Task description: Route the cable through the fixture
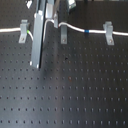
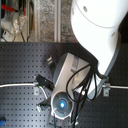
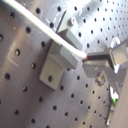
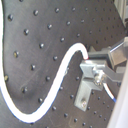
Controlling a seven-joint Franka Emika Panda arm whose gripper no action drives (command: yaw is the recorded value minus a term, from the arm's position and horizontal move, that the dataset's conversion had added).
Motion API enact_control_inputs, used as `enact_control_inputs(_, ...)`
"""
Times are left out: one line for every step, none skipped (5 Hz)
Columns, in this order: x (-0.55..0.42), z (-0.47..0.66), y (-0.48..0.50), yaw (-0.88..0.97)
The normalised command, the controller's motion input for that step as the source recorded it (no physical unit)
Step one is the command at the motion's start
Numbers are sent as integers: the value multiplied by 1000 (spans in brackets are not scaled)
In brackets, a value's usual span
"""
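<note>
White, thin and flexible, the cable (image 1: pixel 75 27) runs lengthwise from 9 o'clock to 3 o'clock across the black perforated board (image 1: pixel 70 95) in the first exterior view, passing three small grey metal fixtures (image 1: pixel 63 33). Its blue band (image 1: pixel 88 31) lies right of centre. The gripper (image 1: pixel 44 22) fingers look clamped on the cable.

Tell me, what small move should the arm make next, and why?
Probably lower the cable a little into the middle fixture. In the first exterior view it arches up beside that clip toward the claw, not clearly seated in its fork.
</note>
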Motion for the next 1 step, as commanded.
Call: enact_control_inputs(0,43,1,0)
